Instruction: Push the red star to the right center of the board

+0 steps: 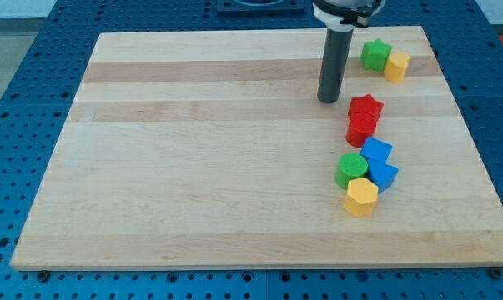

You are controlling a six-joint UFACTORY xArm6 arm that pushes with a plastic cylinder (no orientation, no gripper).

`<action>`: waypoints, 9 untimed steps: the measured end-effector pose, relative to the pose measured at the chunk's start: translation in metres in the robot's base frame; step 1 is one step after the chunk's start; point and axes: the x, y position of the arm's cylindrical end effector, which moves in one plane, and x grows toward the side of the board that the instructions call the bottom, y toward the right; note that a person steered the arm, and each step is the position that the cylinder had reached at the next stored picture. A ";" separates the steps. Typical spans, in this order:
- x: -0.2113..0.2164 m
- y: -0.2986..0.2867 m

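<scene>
My tip [328,100] stands upright on the wooden board [193,167], just to the view's left of and slightly above the red star [365,107]; the rod has no fingers and holds nothing. The star sits right of centre, its long axis impossible to tell, touching a red block [361,130] below it. Lower lie a green cylinder [349,169], two blue blocks [378,163] and a yellow hexagon [360,196]; a green star [374,54] and yellow block [396,66] sit near the top right.
</scene>
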 end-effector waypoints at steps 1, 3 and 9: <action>0.007 0.007; 0.013 0.012; 0.058 0.088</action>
